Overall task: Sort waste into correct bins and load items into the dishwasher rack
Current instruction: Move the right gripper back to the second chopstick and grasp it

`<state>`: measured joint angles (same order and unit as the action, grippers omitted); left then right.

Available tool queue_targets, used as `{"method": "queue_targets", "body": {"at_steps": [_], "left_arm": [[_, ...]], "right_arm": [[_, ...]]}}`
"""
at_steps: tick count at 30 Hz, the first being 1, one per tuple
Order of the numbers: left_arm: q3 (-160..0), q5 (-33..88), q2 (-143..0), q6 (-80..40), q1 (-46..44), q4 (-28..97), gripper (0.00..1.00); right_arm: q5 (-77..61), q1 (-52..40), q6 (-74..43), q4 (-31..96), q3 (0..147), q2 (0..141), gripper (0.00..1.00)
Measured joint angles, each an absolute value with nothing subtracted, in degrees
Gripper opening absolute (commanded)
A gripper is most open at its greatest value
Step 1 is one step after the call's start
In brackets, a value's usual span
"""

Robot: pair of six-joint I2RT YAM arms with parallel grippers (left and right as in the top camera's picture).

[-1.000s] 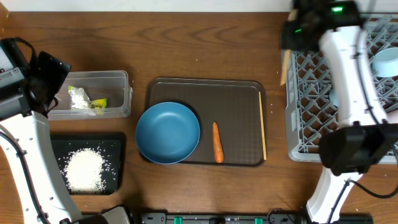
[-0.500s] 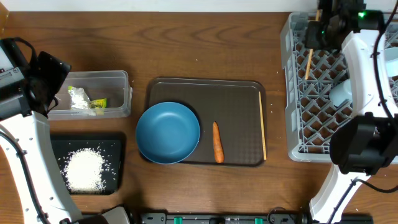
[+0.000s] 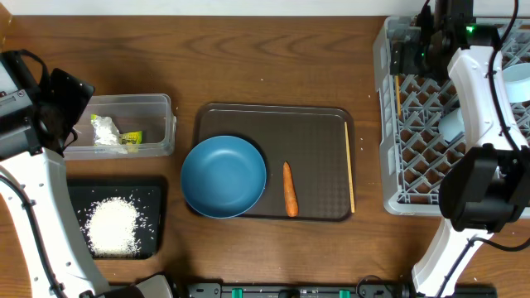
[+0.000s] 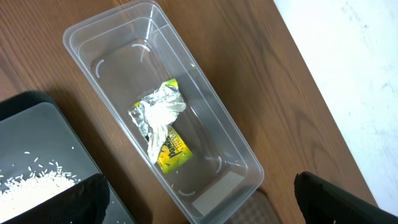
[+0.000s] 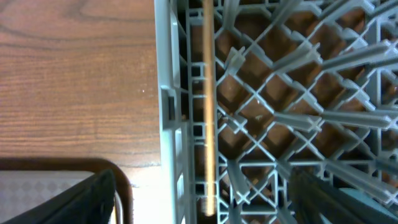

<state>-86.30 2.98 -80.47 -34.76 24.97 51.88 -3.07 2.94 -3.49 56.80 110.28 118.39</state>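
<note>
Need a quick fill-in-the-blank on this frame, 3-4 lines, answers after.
The rice lies in the ___ tray. The wrapper sits in the clear ___. The carrot lies beside the blue ___. One chopstick lies inside the grey ___.
Answers: black, tub, bowl, rack.

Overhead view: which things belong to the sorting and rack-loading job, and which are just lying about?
Job in hand: heap of white rice grains, small orange carrot, crumpled yellow-green and silver wrapper, clear plastic tub, shallow black tray, wide dark-blue bowl, grey lattice dishwasher rack, thin wooden chopstick, second chopstick in that rack.
Lying about: brown rectangular serving tray, wooden table.
</note>
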Motion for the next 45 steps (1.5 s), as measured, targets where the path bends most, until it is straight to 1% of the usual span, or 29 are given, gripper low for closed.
{"method": "queue_targets", "body": {"at_steps": [7,12,15,16,19,20,27,31,37,45], "left_arm": [[-86.32,2.98,-80.47,-34.76,24.97,51.88,0.98],[-86.32,2.96,-80.47,-34.76,24.97,51.88,0.98],[-86.3,2.98,-80.47,-34.76,24.97,51.9,0.98],[-86.3,2.98,-80.47,-34.76,24.97,51.86,0.98],[-86.3,2.96,-80.47,-34.76,24.97,51.86,0.98],[-86.3,2.96,-80.47,-34.76,24.97,51.88,0.98],[-86.32,2.96,-80.47,-34.76,24.97,51.88,0.98],[-86.3,2.98,-80.47,-34.76,24.97,51.9,0.98],[-86.3,2.98,-80.47,-34.76,24.97,51.88,0.98],[-86.3,2.98,-80.47,-34.76,24.97,51.88,0.98]], "right_arm": [[-4.91,2.81,-4.51,62.67,110.52,118.1,0.9],[-12.56,2.26,-4.51,69.32,110.61,114.98,0.9],[-16.71,0.43,-4.4,74.98,110.93,112.46,0.83],[-17.56,-0.84,-4.27,76.38,110.93,111.81,0.79],[-18.63,-5.56,-4.12,76.44,109.82,111.09,0.62],[-18.61,-7.14,-4.43,75.81,108.71,111.04,0.61],[-9.87,-19.18,-13.69,69.1,94.13,111.18,0.61],[-5.15,-22.65,-18.68,68.05,88.18,111.18,0.62],[-1.48,-23.05,-22.33,67.16,84.2,111.18,0.63],[-0.43,-23.05,-23.57,62.81,79.07,111.18,0.66]]}}
